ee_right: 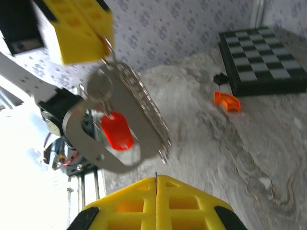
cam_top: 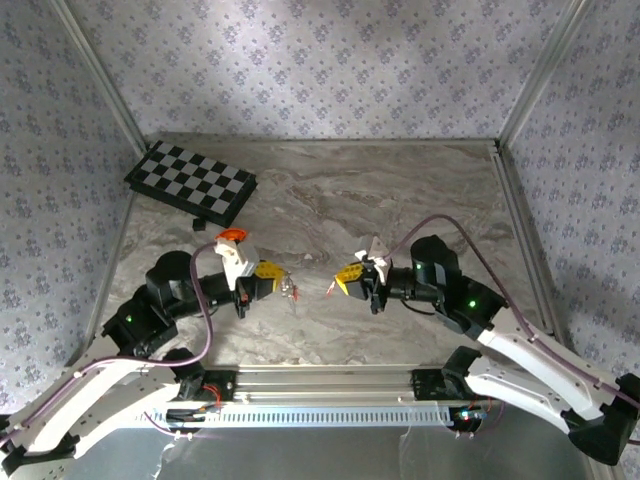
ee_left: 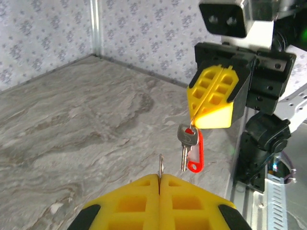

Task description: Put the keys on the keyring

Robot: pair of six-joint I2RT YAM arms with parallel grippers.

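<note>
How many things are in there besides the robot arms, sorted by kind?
Keys with red tags: 2
Keyring: 1
Checkerboard: 1
Orange curved piece: 1
Small black piece: 1
Total: 6

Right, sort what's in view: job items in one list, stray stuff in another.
Job: keyring, in the left claw; key with red tag hanging on it; second red-tagged key, in the right claw.
Lying about: checkerboard; orange piece; small black piece.

No text, label, brand or number can be read.
</note>
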